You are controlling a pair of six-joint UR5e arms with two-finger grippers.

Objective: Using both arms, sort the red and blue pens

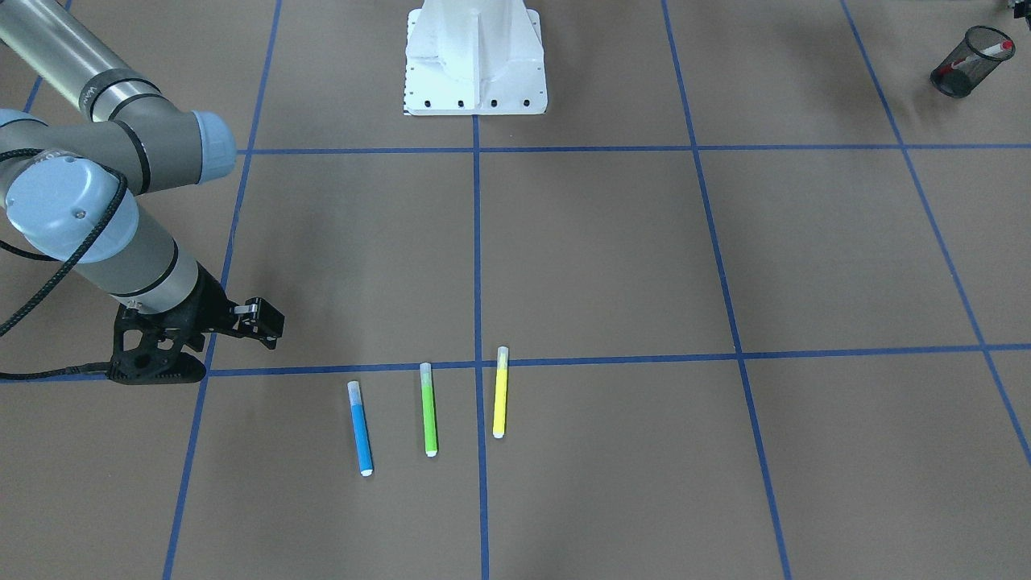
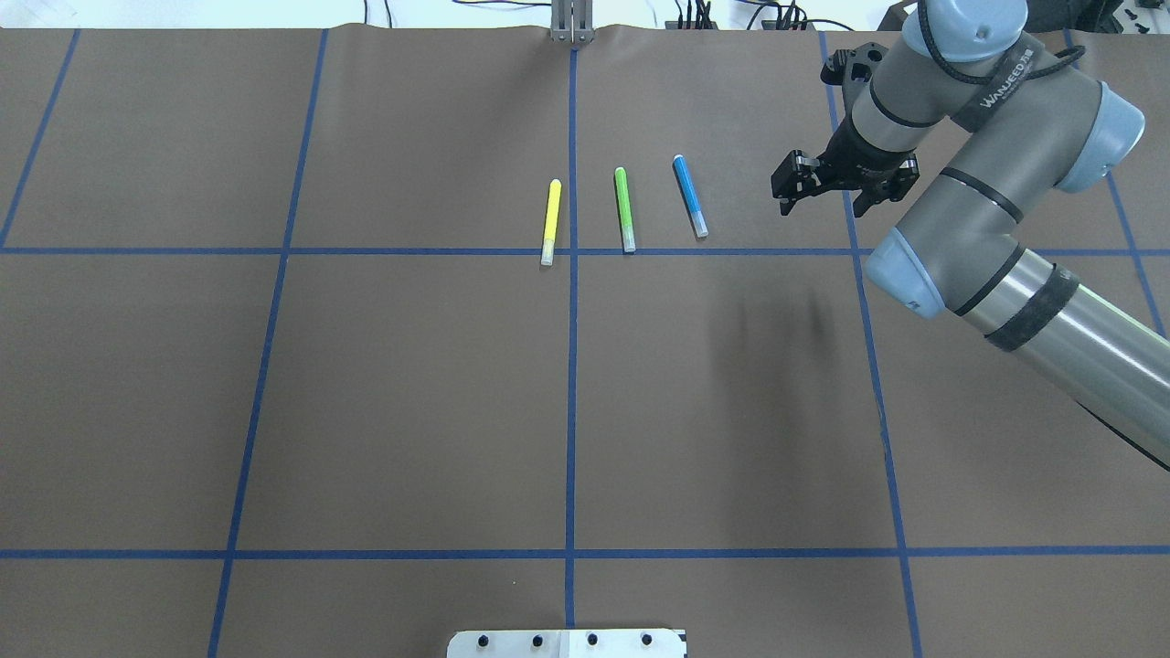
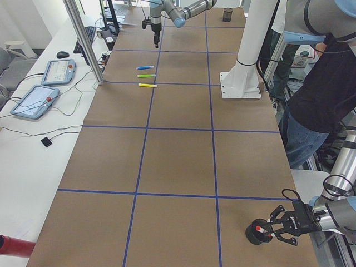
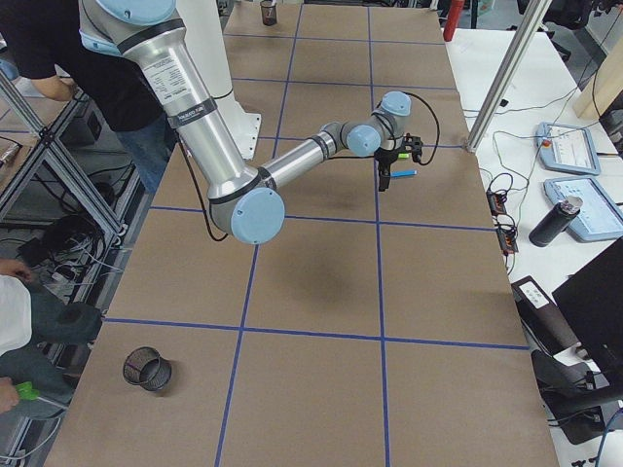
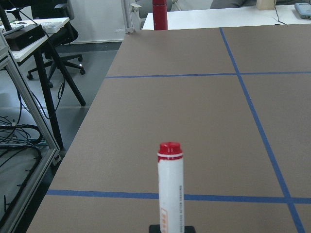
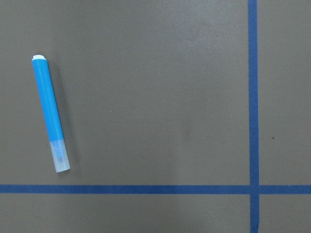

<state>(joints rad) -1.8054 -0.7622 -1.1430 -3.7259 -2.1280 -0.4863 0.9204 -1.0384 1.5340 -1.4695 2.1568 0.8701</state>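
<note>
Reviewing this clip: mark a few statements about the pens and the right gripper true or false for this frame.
1. The blue pen lies on the table, apart from the right gripper. True.
2. The green pen lies between the blue pen and the yellow pen. True.
3. The red-capped marker lies on the table beside the yellow pen. False: it sticks out of the black mesh cup, far from the row.
4. The right gripper is directly over the yellow pen. False: it is off to the side of the row, nearest the blue pen.

Bare brown paper (image 2: 740,196) between right pincer (image 2: 839,192) and blue pen (image 2: 690,196); green pen (image 2: 624,209) near beyond.
</note>
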